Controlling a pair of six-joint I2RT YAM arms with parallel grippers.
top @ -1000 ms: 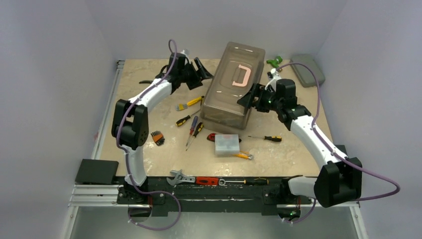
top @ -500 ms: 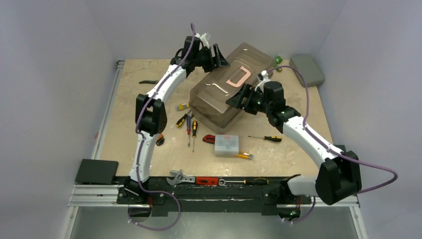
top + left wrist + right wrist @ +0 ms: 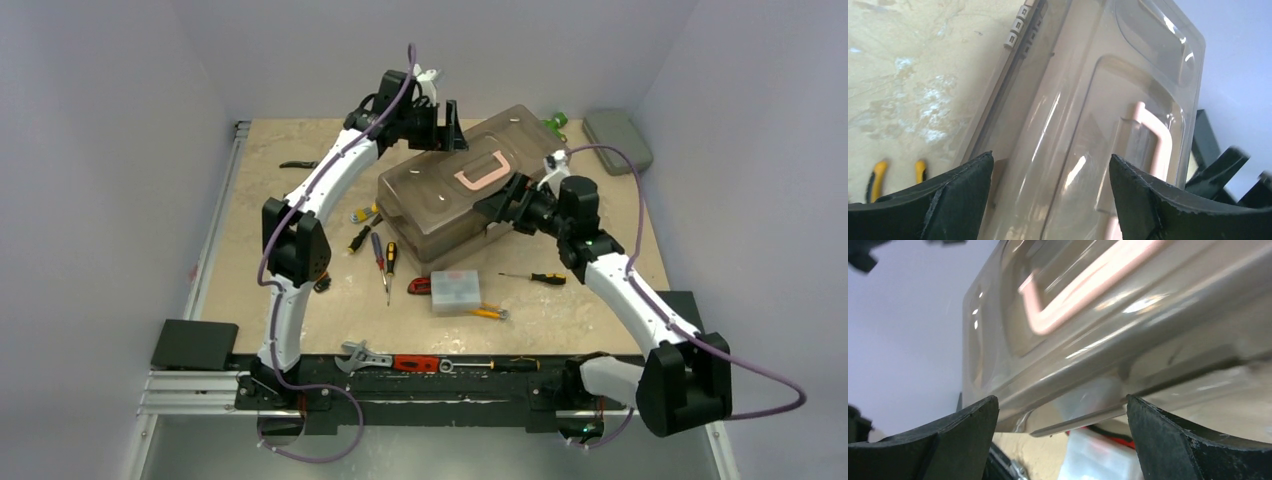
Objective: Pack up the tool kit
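- The large beige plastic toolbox (image 3: 450, 195), with its smoky translucent lid shut and pinkish handle (image 3: 482, 172) on top, lies askew at the middle of the tan table (image 3: 560, 320), between the two arms. If either arm pushes it without a firm hold, it could swing and sweep the loose tools lying along its near side.
- The left gripper (image 3: 447, 122) hangs over the toolbox's far corner, jaws wide and empty. If it comes down on the smooth, rounded lid, the fingers may skid off rather than catch the edge or latch.
- The right gripper (image 3: 503, 205) sits close against the toolbox's right side, jaws spread to their widest and empty. From so low an angle it may slip under the rim and tip the box, or jam on the lip.
- The small clear plastic parts box (image 3: 455, 290) lies just in front of the toolbox. A slide of the toolbox would likely shove it toward the front rail.
- The yellow-and-black screwdrivers (image 3: 380, 248) and the red utility knife (image 3: 420, 284) lie near the toolbox's front edge. They could get pinned under it or roll out of easy reach.
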